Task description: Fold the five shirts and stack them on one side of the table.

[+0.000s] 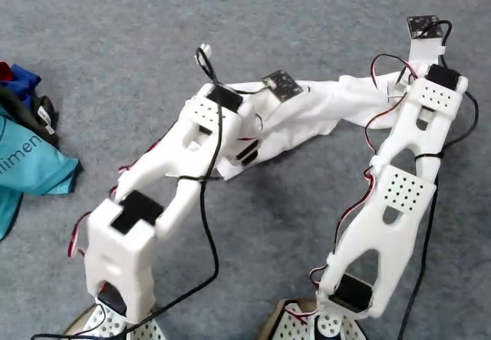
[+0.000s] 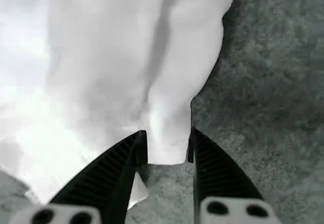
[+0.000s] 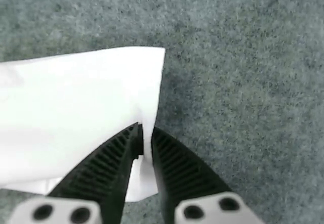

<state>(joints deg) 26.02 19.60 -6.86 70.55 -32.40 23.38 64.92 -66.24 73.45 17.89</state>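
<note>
High view is showing the white shirt (image 1: 322, 110) lying bunched across the upper middle of the grey counter (image 1: 268, 232). Its long axis is running from left to right, and one arm is sitting at each end of it. The left arm (image 1: 176, 163) is reaching in from the lower left to the shirt's left end. The right arm (image 1: 406, 179) is coming up the right side to the shirt's right end, near the upper right corner of the frame.

Right wrist view is showing the right tool (image 3: 146, 129) nearly closed, its jaws pinching the thin edge of the shirt close to a squared corner. Bare counter is lying just beyond that corner.

Left wrist view is showing the left tool (image 2: 168, 133) with its jaws standing apart and a narrow tongue of the shirt's edge lying between them. The cloth is touching or nearly touching both inner faces, but it is not looking clamped.

Judging from this, the shirt is lying ahead and to the left of the left tool, and off to the left of the right tool. The coming move is depending on the left tool closing on its end so the cloth can be carried as one span.

At the far left edge of the high view, a teal shirt (image 1: 31, 167) and some dark garments (image 1: 19, 83) are waiting, well apart from the white one.
</note>
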